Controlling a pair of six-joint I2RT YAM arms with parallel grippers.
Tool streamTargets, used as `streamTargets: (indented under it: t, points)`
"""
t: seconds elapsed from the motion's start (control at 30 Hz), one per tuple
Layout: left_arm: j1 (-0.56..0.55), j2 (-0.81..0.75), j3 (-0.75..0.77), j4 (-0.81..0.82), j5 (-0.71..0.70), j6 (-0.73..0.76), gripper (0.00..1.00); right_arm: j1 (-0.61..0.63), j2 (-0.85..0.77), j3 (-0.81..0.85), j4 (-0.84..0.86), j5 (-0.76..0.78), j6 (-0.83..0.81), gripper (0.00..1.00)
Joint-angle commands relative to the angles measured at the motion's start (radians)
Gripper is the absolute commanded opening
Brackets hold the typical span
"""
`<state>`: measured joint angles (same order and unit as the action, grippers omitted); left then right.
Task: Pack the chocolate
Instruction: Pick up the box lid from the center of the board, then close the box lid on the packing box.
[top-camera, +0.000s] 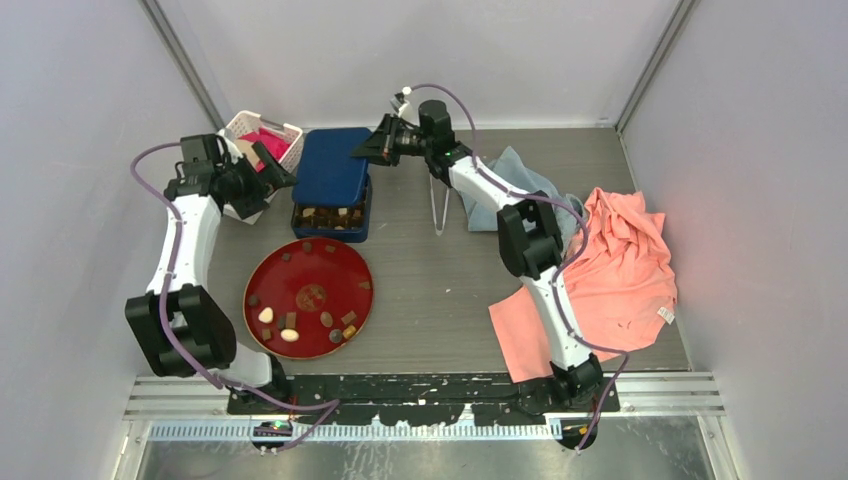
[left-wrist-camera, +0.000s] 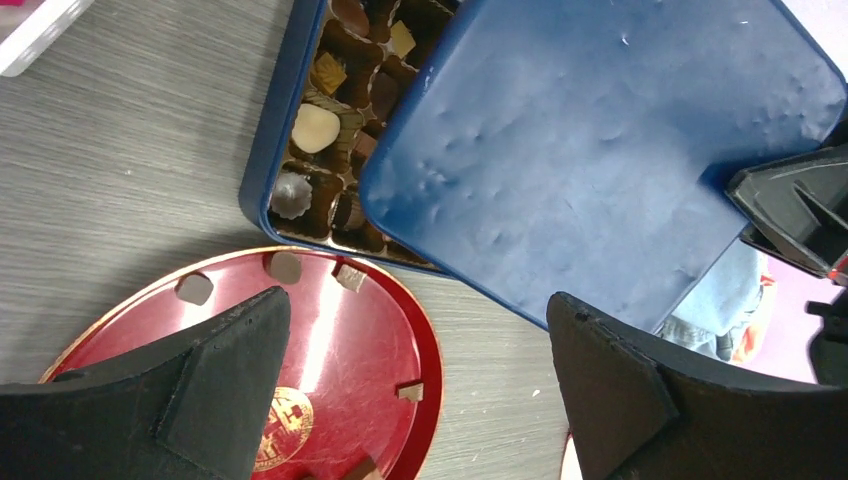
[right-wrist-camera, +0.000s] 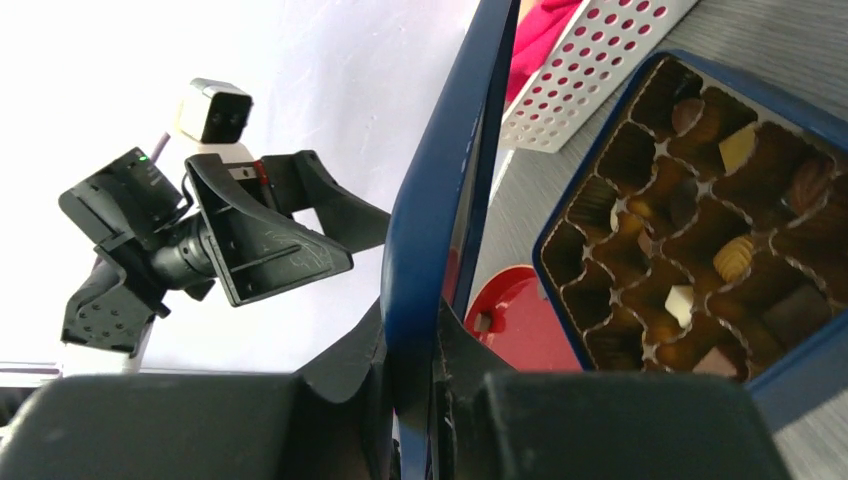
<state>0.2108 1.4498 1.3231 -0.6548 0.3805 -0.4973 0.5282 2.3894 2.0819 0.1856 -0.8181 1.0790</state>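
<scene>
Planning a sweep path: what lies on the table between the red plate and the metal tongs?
Only bare table between red plate and metal tongs, seen in the top external view.

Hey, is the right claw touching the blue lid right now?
Touching. The right wrist view shows the edge of the blue lid clamped inside the right claw, with no gap on either side.

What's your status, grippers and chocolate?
Left gripper open, empty. Right gripper shut on dark-blue rectangular lid, partly covering open blue box. Small brown and cream chocolate pieces on round red plate, unpacked.
</scene>
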Motion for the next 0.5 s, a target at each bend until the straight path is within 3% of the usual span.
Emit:
streamTargets:
  t: [0.0, 0.47]
  points:
    - [0.011, 0.040, 0.018, 0.081, 0.065, -0.046, 0.99, 0.004, 0.077, 0.141, 0.194, -0.073, 0.128, 0.01]
    - [0.029, 0.197, 0.030, 0.075, 0.030, 0.028, 0.92, 0.017, 0.275, 0.318, 0.193, -0.090, 0.164, 0.01]
